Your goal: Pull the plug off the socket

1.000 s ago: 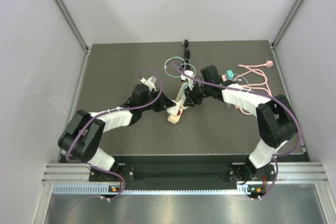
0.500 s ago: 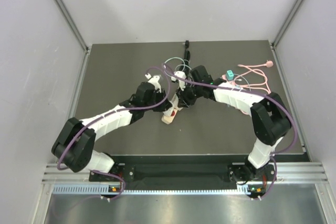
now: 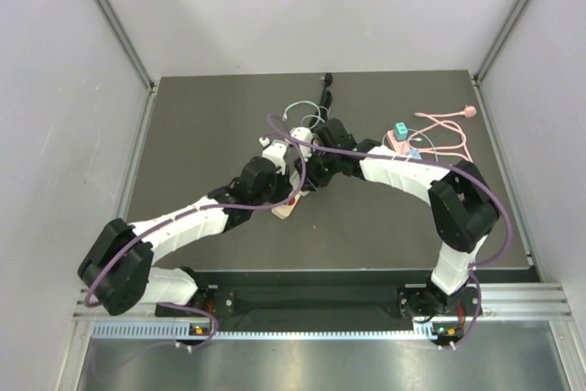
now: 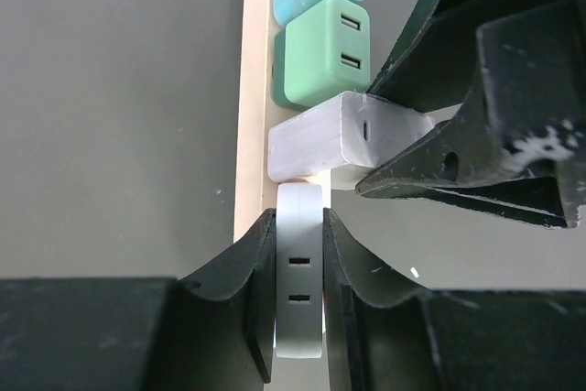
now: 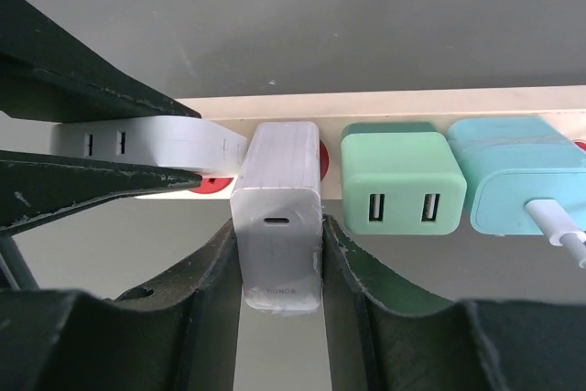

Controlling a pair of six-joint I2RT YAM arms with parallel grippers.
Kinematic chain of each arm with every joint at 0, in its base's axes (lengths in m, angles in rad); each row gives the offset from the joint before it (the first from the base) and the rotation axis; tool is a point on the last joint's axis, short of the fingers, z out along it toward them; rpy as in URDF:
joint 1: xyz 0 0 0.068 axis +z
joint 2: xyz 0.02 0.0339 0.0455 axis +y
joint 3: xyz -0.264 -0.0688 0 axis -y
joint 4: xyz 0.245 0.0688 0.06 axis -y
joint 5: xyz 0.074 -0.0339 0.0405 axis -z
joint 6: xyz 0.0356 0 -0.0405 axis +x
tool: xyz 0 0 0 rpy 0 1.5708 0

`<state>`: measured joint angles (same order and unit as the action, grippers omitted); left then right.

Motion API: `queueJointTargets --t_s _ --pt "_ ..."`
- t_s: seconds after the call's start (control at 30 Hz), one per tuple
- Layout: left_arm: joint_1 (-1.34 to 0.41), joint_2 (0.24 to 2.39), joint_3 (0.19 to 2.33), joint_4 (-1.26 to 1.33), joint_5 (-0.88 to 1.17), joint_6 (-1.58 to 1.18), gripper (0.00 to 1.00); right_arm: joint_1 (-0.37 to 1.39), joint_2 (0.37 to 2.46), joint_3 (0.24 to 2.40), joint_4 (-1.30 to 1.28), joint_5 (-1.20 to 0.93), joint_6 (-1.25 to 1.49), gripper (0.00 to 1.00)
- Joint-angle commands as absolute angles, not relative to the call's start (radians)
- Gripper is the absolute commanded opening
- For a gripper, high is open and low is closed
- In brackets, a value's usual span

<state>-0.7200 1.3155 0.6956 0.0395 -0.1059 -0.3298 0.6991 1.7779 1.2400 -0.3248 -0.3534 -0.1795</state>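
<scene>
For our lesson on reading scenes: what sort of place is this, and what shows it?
Probably a robot test cell: plain grey walls around a dark table, a left arm and right arm bolted at its near edge, and a power strip holding chargers.

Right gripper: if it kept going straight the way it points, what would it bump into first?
The right gripper grips the white charger; pushing on, that likely presses into the cream power strip.
</scene>
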Motion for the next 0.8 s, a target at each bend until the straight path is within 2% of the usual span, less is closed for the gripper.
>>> queueJointTargets --t_s 0.0,0.27,0.5,0.77 --pt "-0.742 1.200 0.673 0.097 -0.129 -0.299 0.00 0.667 1.822 1.255 -0.290 -0.107 -0.141 0.00" --pt "-0.742 1.161 0.620 0.116 -0.107 -0.311 0.00 0.667 1.804 1.229 -0.255 -0.092 -0.130 0.00" --pt "-0.753 1.054 0.477 0.336 -0.144 -0.164 0.00 0.669 1.816 1.224 -0.238 -0.046 -0.094 0.00" --pt "-0.785 1.124 0.544 0.275 -0.153 -0.130 0.00 0.678 1.822 1.223 -0.227 -0.026 -0.094 0.00"
